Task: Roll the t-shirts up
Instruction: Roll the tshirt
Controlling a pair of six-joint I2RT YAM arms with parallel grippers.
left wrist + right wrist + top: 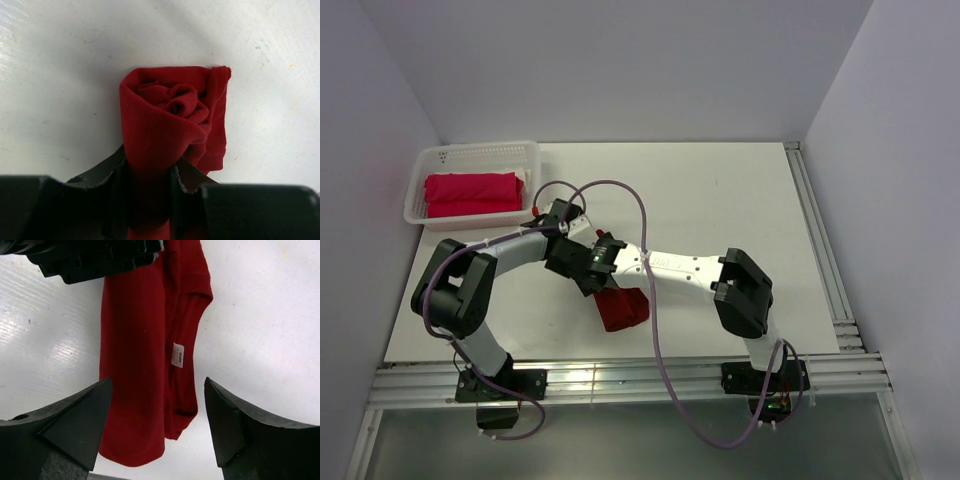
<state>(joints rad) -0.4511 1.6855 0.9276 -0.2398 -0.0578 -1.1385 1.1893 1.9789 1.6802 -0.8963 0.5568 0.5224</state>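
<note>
dark crimson t-shirt [170,115]: rolled into a tight spiral, seen end-on from the left wrist; in the top view it sits at about 6 o'clock from the middle of the table [740,190], near the front edge. Whether it rests on the surface cannot be told.
left gripper [150,175]: its black fingers [112,170] pinch one end of the roll, cloth pressed between them.
right gripper [157,382]: fingers spread wide, gripping nothing; the crimson cloth, with a small white label [178,355], shows beyond them, and the left gripper is at 12 o'clock in that view.
pinkish-red t-shirt [470,193]: rolled, lying inside the white basket [480,147] at the table's 10 o'clock corner, well apart from both grippers.
</note>
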